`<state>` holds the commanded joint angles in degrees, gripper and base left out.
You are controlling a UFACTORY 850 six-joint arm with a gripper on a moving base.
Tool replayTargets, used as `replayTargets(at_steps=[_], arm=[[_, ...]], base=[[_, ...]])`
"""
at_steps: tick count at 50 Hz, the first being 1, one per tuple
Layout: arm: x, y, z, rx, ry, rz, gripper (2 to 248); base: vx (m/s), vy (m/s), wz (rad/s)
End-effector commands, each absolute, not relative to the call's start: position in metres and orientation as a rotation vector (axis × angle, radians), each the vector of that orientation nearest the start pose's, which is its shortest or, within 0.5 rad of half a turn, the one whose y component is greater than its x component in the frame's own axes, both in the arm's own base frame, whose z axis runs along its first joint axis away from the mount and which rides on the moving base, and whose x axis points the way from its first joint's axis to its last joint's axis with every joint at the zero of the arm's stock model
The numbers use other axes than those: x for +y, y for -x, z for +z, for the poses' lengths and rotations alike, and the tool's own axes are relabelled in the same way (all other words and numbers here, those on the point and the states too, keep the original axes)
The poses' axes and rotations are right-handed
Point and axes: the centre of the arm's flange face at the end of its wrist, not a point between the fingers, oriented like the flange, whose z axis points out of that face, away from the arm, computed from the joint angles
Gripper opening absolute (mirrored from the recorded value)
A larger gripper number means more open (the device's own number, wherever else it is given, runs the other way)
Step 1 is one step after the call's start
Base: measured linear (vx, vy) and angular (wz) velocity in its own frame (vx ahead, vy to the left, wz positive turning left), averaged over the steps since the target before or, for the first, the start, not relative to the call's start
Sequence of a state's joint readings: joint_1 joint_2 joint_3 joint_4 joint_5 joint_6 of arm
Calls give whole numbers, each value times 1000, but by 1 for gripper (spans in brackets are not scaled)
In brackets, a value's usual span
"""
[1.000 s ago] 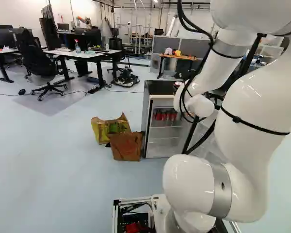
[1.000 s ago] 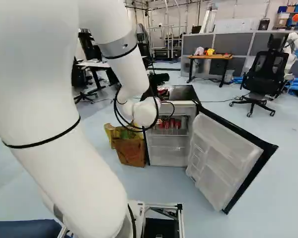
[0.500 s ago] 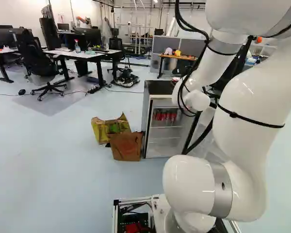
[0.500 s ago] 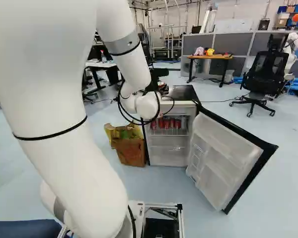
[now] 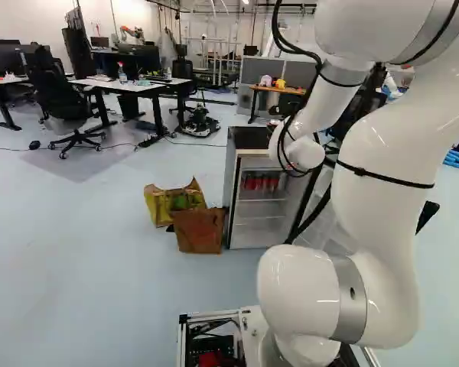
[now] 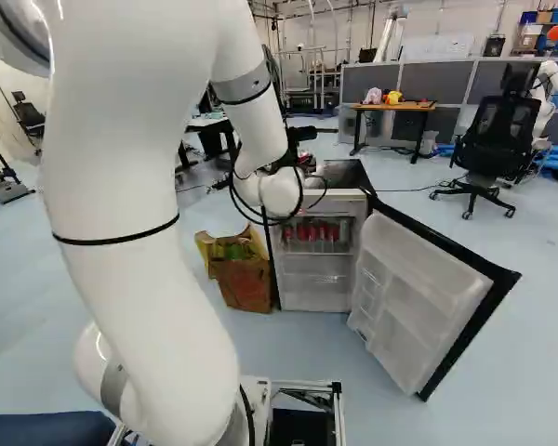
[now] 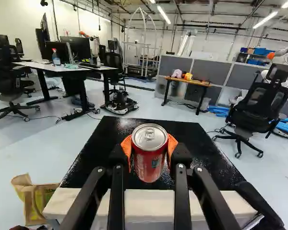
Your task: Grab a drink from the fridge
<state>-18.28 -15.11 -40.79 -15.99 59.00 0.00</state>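
Drink out of the fridge, held by the robot. The gripper (image 7: 150, 149) is clenched on a red can (image 7: 149, 160), one orange pad (image 7: 126, 149) bearing on each side, with the can upright and its lid and pull tab facing the camera. Can and gripper lie over the black top (image 7: 95, 155) of the fridge (image 5: 230, 183); whether the can's base touches that top cannot be told from the wrist view. The door (image 6: 417, 288) stands wide open, and more red cans (image 6: 318, 231) are visible on the upper shelf within (the held can appears to be of the same kind). Paper bags (image 5: 200, 231) stand beside the fridge, on the side away from the open door.

Progress, as judged from the present arrangement: the grab itself is essentially complete, the can being outside the fridge and gripped from two sides. What is left would be to carry it clear, or to set it down if a resting place is wanted. The open door would probably need closing only as an extra.
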Motion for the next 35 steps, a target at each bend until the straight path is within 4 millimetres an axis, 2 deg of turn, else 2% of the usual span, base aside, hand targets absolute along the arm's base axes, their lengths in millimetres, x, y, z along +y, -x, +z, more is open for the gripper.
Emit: replayTargets(at_steps=[35], arm=[[-146, -544, 402, -42, 2473, -2143, 94]], base=[[0, 0, 0]])
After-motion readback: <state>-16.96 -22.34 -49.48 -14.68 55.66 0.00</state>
